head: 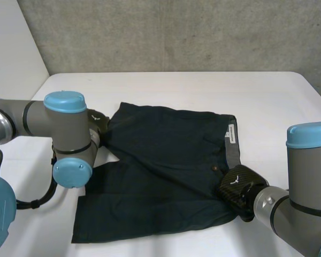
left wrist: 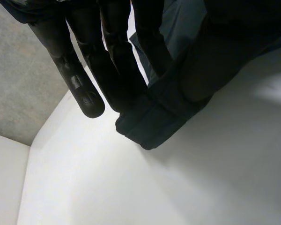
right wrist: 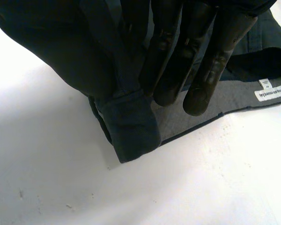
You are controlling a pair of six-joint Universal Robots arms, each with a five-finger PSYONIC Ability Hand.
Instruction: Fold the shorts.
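**Both hands pinch the shorts at opposite ends**

At the left, the left arm (head: 64, 123) reaches in over the white surface (head: 176, 88), and the left hand (head: 99, 126) sits at the hem of the farther leg of the shorts (head: 166, 171). In the left wrist view its fingers (left wrist: 117, 51) are nearly straight, and the thumb (left wrist: 210, 61) presses the hem corner (left wrist: 150, 126) against them, so the hand grips the cloth. That corner hangs just off the surface.

The dark navy shorts lie spread out in the middle of the surface, legs pointing left and waistband to the right. The nearer leg runs out toward the near left and lies flat. The grey inside of the waistband shows along the right edge, with a small white label (head: 231, 133) on it.

At the right, the right hand (head: 238, 187) is on the near end of the waistband. In the right wrist view its fingers (right wrist: 201, 56) lie on the grey inner band while the thumb (right wrist: 70, 56) closes from the other side, pinching the waistband corner (right wrist: 131, 126) between them. The right arm (head: 305, 176) stands at the near right.
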